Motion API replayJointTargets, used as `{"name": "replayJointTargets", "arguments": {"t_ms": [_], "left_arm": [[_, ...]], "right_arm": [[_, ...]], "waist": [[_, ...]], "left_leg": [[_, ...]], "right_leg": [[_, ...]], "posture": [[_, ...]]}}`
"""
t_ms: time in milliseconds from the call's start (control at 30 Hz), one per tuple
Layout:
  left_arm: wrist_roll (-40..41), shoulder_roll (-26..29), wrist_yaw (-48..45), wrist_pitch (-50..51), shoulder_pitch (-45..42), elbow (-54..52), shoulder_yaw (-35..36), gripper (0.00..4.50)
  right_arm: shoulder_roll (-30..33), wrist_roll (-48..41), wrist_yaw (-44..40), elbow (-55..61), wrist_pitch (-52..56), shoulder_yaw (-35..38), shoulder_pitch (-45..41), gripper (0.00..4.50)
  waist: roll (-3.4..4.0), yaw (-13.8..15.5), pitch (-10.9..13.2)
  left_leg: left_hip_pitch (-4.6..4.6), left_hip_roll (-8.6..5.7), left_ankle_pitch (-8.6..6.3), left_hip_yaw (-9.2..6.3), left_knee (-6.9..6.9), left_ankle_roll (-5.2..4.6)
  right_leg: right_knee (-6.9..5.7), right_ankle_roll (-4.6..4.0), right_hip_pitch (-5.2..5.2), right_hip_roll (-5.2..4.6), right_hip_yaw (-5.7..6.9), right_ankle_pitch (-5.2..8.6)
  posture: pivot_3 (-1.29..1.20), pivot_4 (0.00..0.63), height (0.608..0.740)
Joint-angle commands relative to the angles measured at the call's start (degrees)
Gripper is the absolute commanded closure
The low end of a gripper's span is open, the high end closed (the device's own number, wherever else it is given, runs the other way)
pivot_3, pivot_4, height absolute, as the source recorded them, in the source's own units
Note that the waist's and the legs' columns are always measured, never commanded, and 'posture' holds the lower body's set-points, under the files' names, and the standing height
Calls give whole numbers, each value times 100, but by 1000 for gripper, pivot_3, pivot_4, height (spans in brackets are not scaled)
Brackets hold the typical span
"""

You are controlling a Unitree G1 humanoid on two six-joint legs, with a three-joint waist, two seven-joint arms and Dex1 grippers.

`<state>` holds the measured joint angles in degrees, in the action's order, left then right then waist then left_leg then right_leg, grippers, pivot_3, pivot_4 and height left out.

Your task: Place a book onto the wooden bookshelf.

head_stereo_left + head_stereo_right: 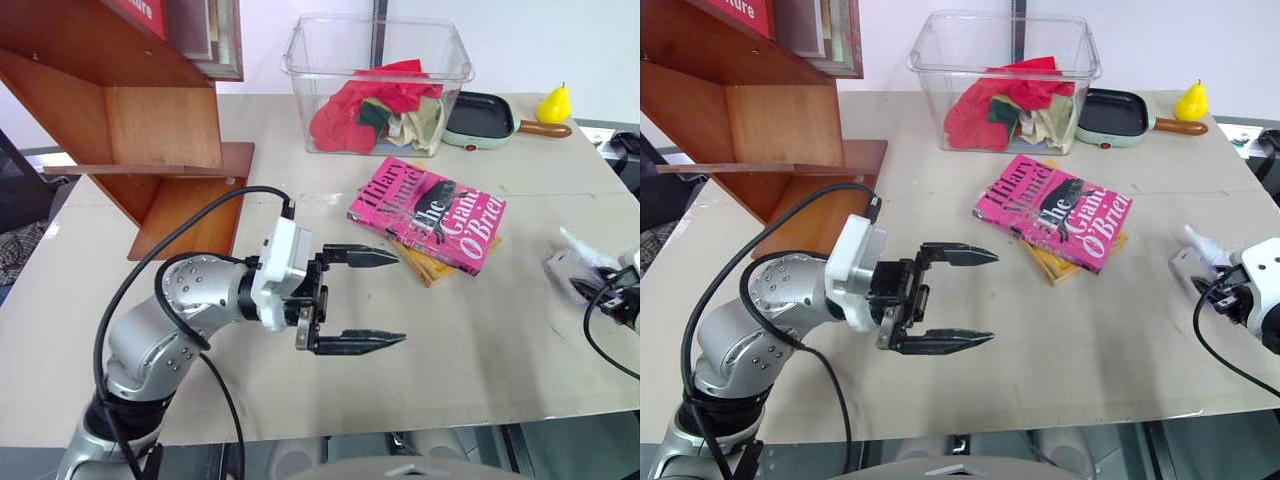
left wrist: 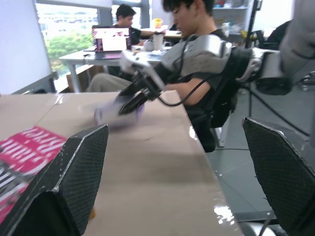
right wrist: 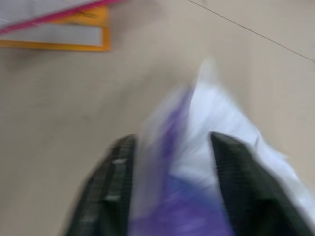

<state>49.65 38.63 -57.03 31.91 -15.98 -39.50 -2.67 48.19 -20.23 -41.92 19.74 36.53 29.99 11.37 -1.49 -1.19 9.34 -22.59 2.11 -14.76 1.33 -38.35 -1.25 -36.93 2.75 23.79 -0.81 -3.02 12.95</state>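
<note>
The left pincer [image 1: 352, 300] hovers over the pale worktop [image 1: 480, 340] with its two black fingers spread wide and nothing between them, pointing level toward the robot's right. Just beyond its fingertips lies the book [image 1: 428, 212], a bright pink paperback resting flat, cover up, on top of a yellow-orange book [image 1: 428, 268] whose edges peek out beneath it. The pink book's long axis runs diagonally across the worktop, one short end toward the wooden bookshelf, the other toward the near right edge. At that right edge the right pincer [image 3: 170, 189] has a white and purple packet [image 3: 206, 147] between its fingers; whether they are pinching it cannot be told. The wooden bookshelf [image 1: 150, 130] stands at the far left corner, well apart from the book. A small green pan [image 1: 480, 118] and a yellow pear [image 1: 554, 104] sit to the right of the clear plastic bin of coloured cloths.
</note>
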Motion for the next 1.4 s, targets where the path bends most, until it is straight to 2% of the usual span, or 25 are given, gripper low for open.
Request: {"name": "replayJointTargets", "arguments": {"t_ms": [33,100,133,167,233,267,300,367,400,467,600,667,833,1067,1400], "left_arm": [[194,275,-51,-55,484,-349,453,0],[258,351,-41,-101,686,-404,616,0],[299,357,40,-119,870,-448,765,0],[300,344,128,-150,1072,-491,901,0],[116,348,153,-322,1511,-604,1114,0],[48,308,242,-402,1732,-685,1221,0],[4,271,314,-480,1929,-741,1329,0],[-108,231,468,-610,2310,-908,1536,0],[-37,188,662,-599,2443,-1016,1670,0],[131,148,926,-586,2647,-1144,1939,0],[61,233,1231,-565,3047,-1441,2285,0],[45,248,1374,-559,3123,-1525,2332,0],[-238,207,1704,-545,2682,-1118,1959,0],[-663,147,1462,-879,2731,-604,1910,0],[-736,129,1062,-1217,3356,-581,2226,0]], "right_arm": [[674,-646,-626,532,523,573,-210,1667],[889,-745,-753,598,600,566,-295,1667],[998,-776,-689,395,591,343,-724,1667],[1056,-831,-586,95,667,84,-1270,2092],[1175,-743,-700,-374,526,-529,-2045,2452],[1149,-538,-708,-706,377,-928,-2485,2807],[1094,-378,-688,-972,279,-1262,-2855,3408],[923,-89,-781,-1611,115,-1958,-3670,4292],[804,118,-831,-1994,7,-2313,-4099,4466],[600,428,-997,-2588,-152,-2866,-4757,4466],[-90,1273,-1222,-4489,-1075,-3831,-6179,4466],[-425,1548,-1213,-5340,-1406,-4055,-6710,4466],[-927,2313,-1291,-7293,-2180,-4538,-7805,4466],[-1148,2736,-1247,-8725,-3001,-4457,-8414,4466],[-1450,2858,-1700,-8923,-3302,-4356,-8492,4466]], "waist": [[24,-9,5],[22,15,6],[11,33,3],[7,32,4],[12,-25,10],[13,-49,12],[6,-68,13],[-1,-79,15],[1,-85,17],[4,-67,19],[13,-89,24],[16,-87,26],[27,-20,33],[39,-11,40],[44,-132,42]], "left_leg": [[1,1,0,1,1,0],[1,0,0,-1,2,0],[0,0,0,0,1,0],[-1,0,0,1,1,0],[6,4,0,2,-3,0],[7,0,0,7,-3,0],[9,0,0,9,-4,0],[11,0,0,8,-3,0],[11,1,0,9,-4,0],[3,2,0,8,-1,0],[-10,0,0,10,6,0],[-12,1,0,14,6,0],[-23,0,0,12,8,1],[-23,0,0,29,15,1],[-22,7,0,44,19,1]], "right_leg": [[0,-1,1,0,-6,0],[1,0,1,-1,-4,0],[2,-1,0,-1,3,0],[4,0,-1,0,10,1],[4,0,-2,0,-5,0],[4,-1,-2,-4,-12,-1],[4,-1,-2,-5,-15,-1],[6,-1,-6,-7,-13,-1],[6,-2,-5,-7,-12,-2],[6,-21,1,-8,-11,-13],[7,-27,14,-8,-4,-15],[9,-28,15,-8,-3,-15],[13,-29,14,-13,12,-16],[15,-29,21,-17,2,-16],[10,-29,33,-18,-4,-17]], "posture": [[0,150,740],[0,150,740],[0,150,740],[0,150,740],[0,150,740],[0,150,740],[0,150,740],[0,150,740],[0,150,740],[0,150,740],[0,150,740],[0,150,740],[0,150,740],[0,150,740],[0,150,740]]}}
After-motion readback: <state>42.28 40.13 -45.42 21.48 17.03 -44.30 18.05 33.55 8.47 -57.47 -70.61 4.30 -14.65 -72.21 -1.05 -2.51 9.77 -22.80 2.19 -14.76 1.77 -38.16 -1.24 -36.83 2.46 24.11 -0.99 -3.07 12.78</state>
